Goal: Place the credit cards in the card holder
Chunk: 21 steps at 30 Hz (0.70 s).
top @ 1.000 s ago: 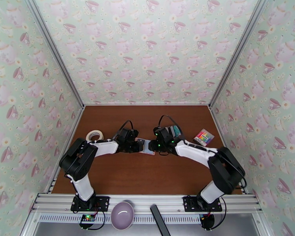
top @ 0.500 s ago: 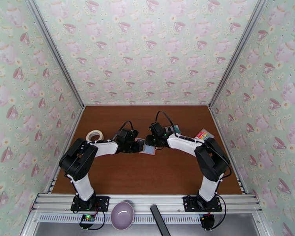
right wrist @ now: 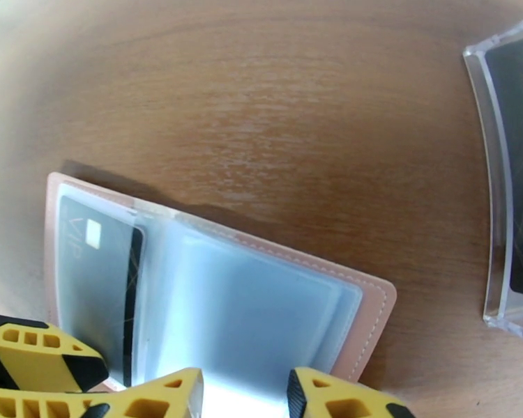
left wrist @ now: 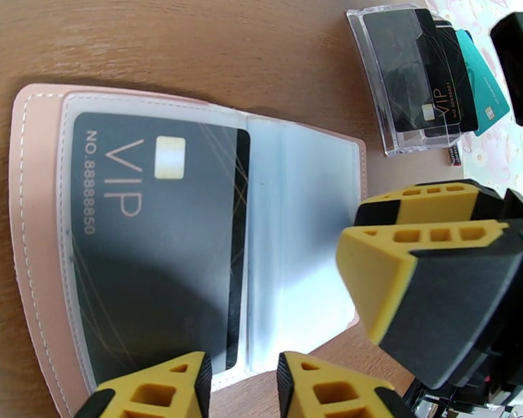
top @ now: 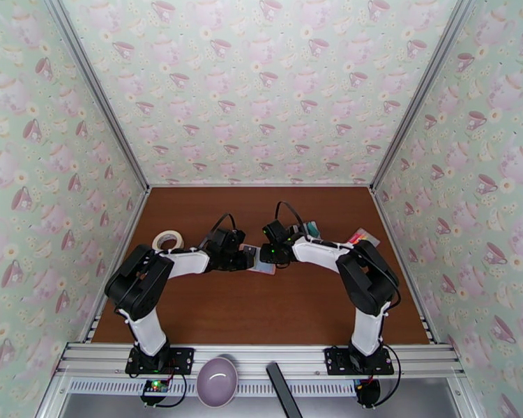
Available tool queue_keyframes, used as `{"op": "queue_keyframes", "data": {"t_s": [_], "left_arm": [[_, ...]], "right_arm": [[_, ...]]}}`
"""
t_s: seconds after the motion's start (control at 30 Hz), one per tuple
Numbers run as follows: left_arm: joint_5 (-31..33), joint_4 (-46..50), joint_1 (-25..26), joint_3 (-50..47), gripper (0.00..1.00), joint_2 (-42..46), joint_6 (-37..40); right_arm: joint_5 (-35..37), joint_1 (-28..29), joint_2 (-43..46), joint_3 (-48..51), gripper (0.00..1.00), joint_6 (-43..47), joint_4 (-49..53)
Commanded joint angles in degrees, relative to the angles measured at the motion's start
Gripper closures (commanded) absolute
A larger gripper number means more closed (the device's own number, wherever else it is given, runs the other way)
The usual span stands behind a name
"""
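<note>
The pink card holder point(left wrist: 35, 238) point(top: 264, 267) lies open and flat on the wooden table. A black VIP credit card point(left wrist: 157, 245) point(right wrist: 94, 273) sits in its left clear pocket, and the right pockets look empty. More credit cards point(left wrist: 429, 85), black and one teal, stand in a clear stand point(right wrist: 495, 203) point(top: 310, 230) behind it. My left gripper point(left wrist: 244, 391) point(top: 250, 258) has its jaws slightly apart at the holder's near edge, pinching nothing. My right gripper point(right wrist: 244, 397) point(top: 270, 254) hangs over the holder's right end, jaws slightly apart above the clear pockets.
A roll of tape point(top: 167, 240) lies at the left of the table. A colourful striped item point(top: 363, 237) sits at the right, partly behind my right arm. A purple bowl point(top: 217, 381) and a black bar point(top: 282, 391) rest on the front rail.
My right arm has swung left, bringing its gripper from beside the clear stand to over the holder's right end. The left arm and the holder have stayed put.
</note>
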<state>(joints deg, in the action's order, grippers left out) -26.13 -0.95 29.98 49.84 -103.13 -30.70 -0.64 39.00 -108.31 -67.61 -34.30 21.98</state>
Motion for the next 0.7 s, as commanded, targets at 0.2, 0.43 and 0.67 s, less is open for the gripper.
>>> {"op": "queue_keyframes", "data": {"t_s": [0.2, 0.43, 0.67], "left_arm": [[-0.3, -0.5, 0.3, -1.5, 0.67, -1.2, 0.0], [-0.9, -0.8, 0.4, -1.5, 0.59, -0.8, 0.2], [-0.5, 0.3, 0.9, -1.4, 0.56, -0.6, 1.1]], "right_arm": [[-1.5, 0.4, -2.5, -2.9, 0.61, -0.3, -1.1], [-4.8, 0.4, -4.1, -3.6, 0.61, -2.1, -3.0], [-7.7, 0.2, -4.1, -2.2, 0.61, -5.4, -7.1]]}}
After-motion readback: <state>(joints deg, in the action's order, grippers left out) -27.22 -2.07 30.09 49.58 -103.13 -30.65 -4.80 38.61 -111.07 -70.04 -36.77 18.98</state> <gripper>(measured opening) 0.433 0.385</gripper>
